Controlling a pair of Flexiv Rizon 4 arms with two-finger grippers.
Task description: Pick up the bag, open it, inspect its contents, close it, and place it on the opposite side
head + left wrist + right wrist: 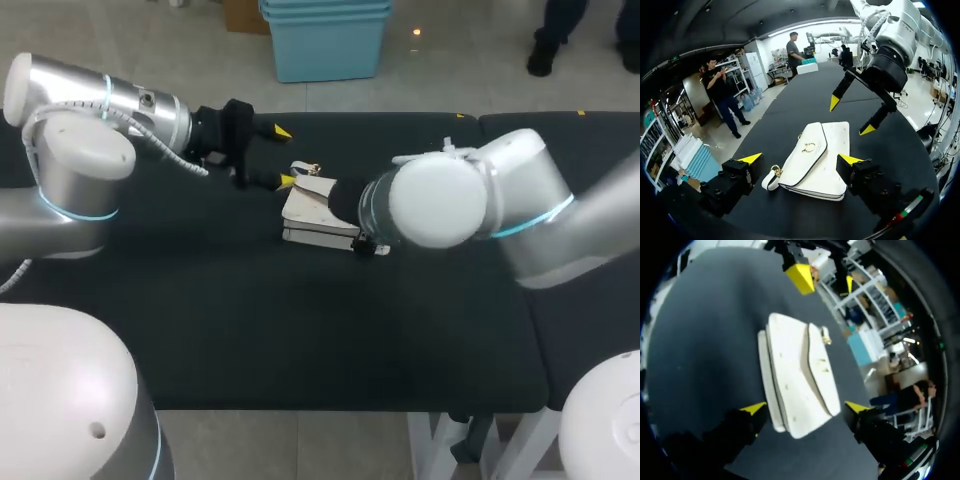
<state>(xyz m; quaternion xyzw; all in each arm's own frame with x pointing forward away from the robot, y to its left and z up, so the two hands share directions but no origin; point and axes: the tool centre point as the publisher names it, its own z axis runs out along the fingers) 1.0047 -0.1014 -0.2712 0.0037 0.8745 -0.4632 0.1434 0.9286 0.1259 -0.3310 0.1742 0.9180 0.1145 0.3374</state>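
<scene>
Black table (300,350) fills the scene, and the left arm (100,110) and right arm (480,190) reach over its middle from opposite sides. The left gripper (285,156) and right gripper (806,407) face each other, fingers spread wide, holding nothing. Between them the white bag (315,215) lies flat on the table, flap shut.

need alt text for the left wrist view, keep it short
A white bag with its flap closed lies flat on the black table, between the open yellow-tipped fingers of the left gripper, which do not appear to touch it. The right gripper hangs open above the bag's far end.
</scene>
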